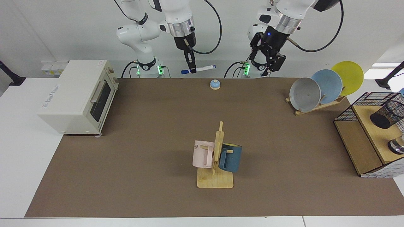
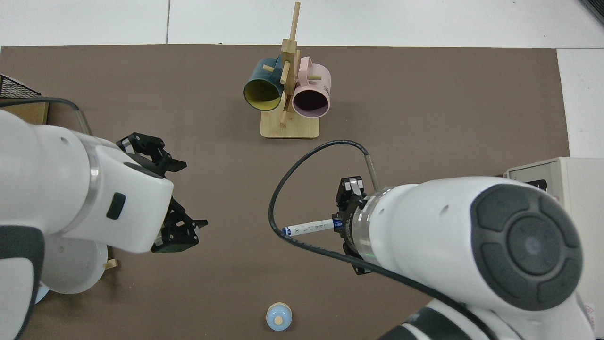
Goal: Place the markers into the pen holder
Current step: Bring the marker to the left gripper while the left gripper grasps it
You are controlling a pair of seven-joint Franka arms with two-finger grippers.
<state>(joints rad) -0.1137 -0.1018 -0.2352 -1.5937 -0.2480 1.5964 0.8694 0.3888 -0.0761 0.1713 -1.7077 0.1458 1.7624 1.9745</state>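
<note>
The right gripper (image 1: pixel 191 70) pinches the marker (image 1: pixel 202 68) level by its capped end, high over the tabletop, probably for handover; the left gripper (image 1: pixel 272 64), fingers spread, faces it. The holder (image 1: pixel 387 114) sits far off.

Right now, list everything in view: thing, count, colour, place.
marker: 1, white with blue ends, held level in air
pen holder: 1, black mesh, tilted in shelf crate
shelf crate: 1, wire and wood, table edge
silver container: 1, in crate
toaster oven: 1, cream
bell: 1, blue
mugs: 2, pink, blue, on wooden rack
plates: 3, grey, blue, yellow, racked
right gripper: grips marker
left gripper: open, near marker
</note>
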